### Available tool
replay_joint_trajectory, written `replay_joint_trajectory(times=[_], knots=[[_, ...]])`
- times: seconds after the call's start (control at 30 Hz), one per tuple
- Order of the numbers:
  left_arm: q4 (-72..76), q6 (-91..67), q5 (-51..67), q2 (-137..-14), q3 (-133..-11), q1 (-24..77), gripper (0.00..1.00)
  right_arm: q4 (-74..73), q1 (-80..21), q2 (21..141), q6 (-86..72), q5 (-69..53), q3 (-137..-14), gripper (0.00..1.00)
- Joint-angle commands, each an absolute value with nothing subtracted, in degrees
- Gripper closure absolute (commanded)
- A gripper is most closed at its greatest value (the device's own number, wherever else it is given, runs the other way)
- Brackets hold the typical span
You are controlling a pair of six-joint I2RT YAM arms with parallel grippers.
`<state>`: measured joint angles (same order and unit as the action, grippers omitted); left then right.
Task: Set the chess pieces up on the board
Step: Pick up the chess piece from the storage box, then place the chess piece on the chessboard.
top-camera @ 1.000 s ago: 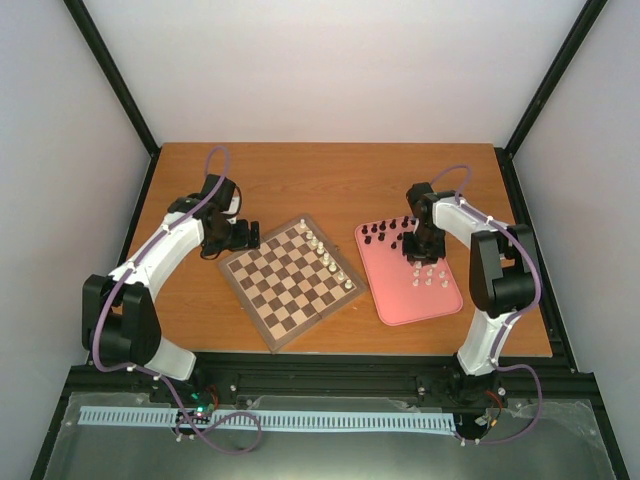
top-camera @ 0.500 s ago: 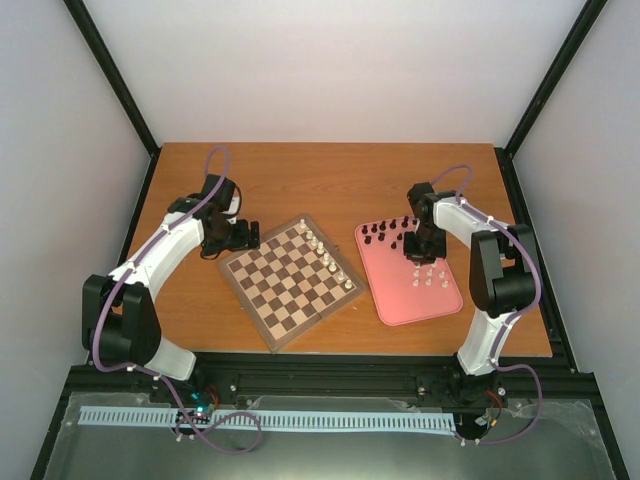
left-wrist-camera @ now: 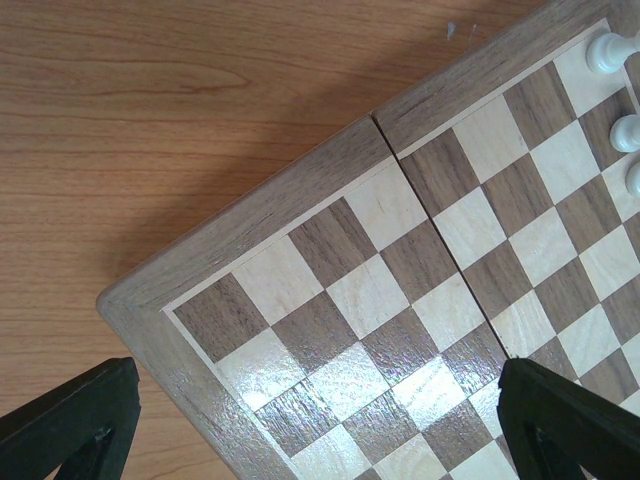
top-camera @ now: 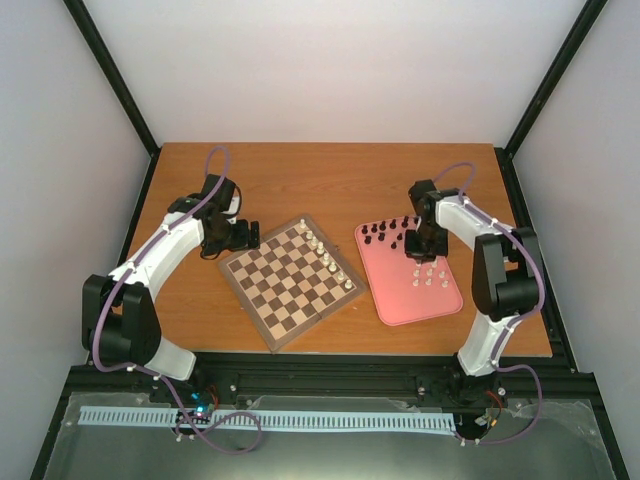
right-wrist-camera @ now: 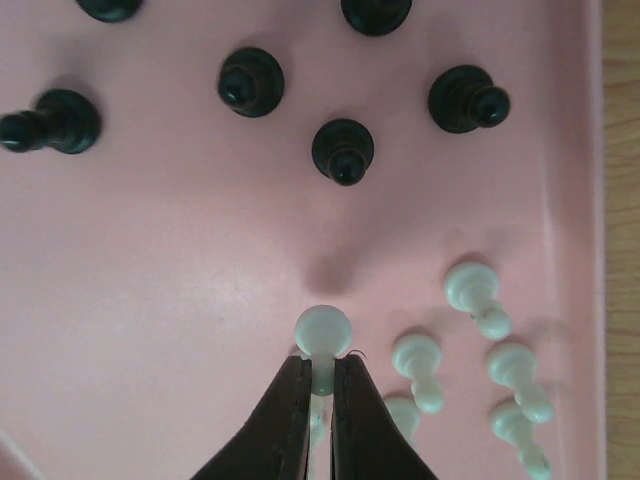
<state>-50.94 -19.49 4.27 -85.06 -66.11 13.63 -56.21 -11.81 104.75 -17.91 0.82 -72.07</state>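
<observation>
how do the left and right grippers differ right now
The left gripper is wide open and empty; the right gripper is shut on a white piece. The left gripper hangs over a corner of the board; the right gripper is over the pink tray. Both point down at what lies beneath them.

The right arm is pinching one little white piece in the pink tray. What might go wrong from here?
The right fingers pinch the small cream-white chess piece only at its narrow part, so it might slip or tilt when lifted.
Other cream-white pieces sit close beside it in the pink rectangular tray; the fingers could knock them.
Placement may bump the row of white pieces on the checkered wooden board.
</observation>
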Motion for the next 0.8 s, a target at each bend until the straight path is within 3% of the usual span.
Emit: replay_joint_trajectory(times=[0.0,0.27,0.6,0.77], knots=[[-51.3,-18.7,4.0,-84.2,-67.0,13.9,0.00,-59.3,-12.2,99.6,-18.8,0.2,-76.5,0.97],[-51.0,-18.7,4.2,-84.0,-66.8,13.9,0.00,-64.5,-19.3,99.9,-20.1,-0.5,-85.4,0.97],[-51.2,-18.7,3.8,-83.4,-67.1,13.9,0.00,-71.0,-33.3,110.0,-21.1,0.1,-104.5,0.97],[-51.2,-18.6,3.8,-82.9,-67.0,13.9,0.00,-72.5,-38.8,112.7,-21.6,-0.7,-107.5,0.97]])
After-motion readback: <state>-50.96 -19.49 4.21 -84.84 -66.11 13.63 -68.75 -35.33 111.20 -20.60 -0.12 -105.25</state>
